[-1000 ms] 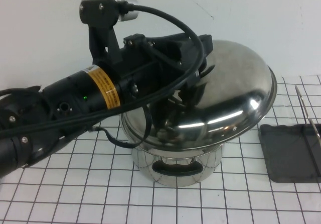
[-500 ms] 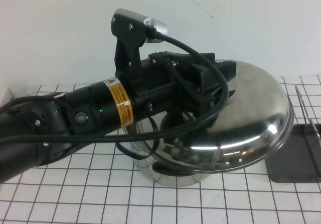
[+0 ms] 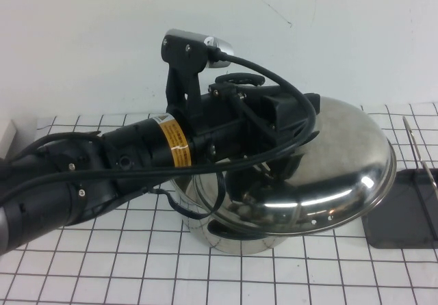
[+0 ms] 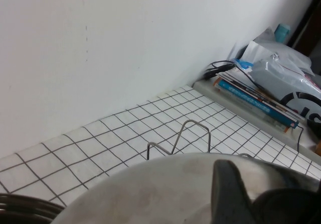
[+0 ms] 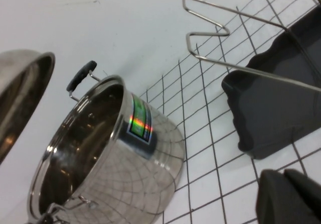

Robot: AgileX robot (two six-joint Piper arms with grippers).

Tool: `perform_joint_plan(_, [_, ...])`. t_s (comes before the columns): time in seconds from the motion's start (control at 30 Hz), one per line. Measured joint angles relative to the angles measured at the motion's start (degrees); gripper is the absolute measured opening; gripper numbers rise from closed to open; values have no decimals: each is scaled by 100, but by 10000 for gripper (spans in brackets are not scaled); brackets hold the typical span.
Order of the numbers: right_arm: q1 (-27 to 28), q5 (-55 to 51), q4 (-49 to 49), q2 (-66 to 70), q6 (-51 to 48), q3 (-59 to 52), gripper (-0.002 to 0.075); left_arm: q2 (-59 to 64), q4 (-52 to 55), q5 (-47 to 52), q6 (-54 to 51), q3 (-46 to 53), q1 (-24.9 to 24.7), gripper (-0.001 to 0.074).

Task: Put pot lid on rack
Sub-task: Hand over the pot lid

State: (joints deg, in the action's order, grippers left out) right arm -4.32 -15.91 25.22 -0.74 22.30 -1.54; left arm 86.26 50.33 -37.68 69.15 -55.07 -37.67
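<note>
The pot lid (image 3: 328,161), a shiny steel dome, hangs tilted above the open steel pot (image 3: 239,240), its rim reaching right toward the rack. My left gripper (image 3: 291,124) is shut on the lid's black knob, which the arm hides in the high view. In the left wrist view a dark finger (image 4: 228,189) presses beside the knob (image 4: 288,209) on the lid (image 4: 160,184). The rack's dark tray (image 3: 404,209) and wire uprights (image 3: 419,151) stand at the right edge. My right gripper (image 5: 291,199) is shut and empty, low near the tray (image 5: 276,103).
The pot (image 5: 100,153) with black side handles stands on the gridded table, left of the rack wires (image 5: 225,33). A white wall runs close behind. Books and bags (image 4: 266,88) lie on a ledge beyond the rack wire (image 4: 185,133).
My left arm has reached further right with the lid, carrying it off the pot toward the rack; in the last half second it barely moved.
</note>
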Motion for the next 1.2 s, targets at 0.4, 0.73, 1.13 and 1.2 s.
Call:
perform_joint_plan(0.4, [-27, 110, 722, 135, -2026, 936, -3, 230, -221, -15, 0, 0, 0, 315])
perform_joint_plan(0.73, [-27, -534, 2305, 1918, -4172, 2176, 6, 243, -632, -15, 0, 0, 0, 315])
perform_joint_plan(1.13, [-27, -972, 7120, 3035, -8232, 2640, 425, 243, -1138, -15, 181, 0, 0, 315])
perform_joint_plan(1.2, [-27, -1111, 7170, 3241, -8171, 2684, 446, 243, -1362, -15, 406, 0, 0, 315])
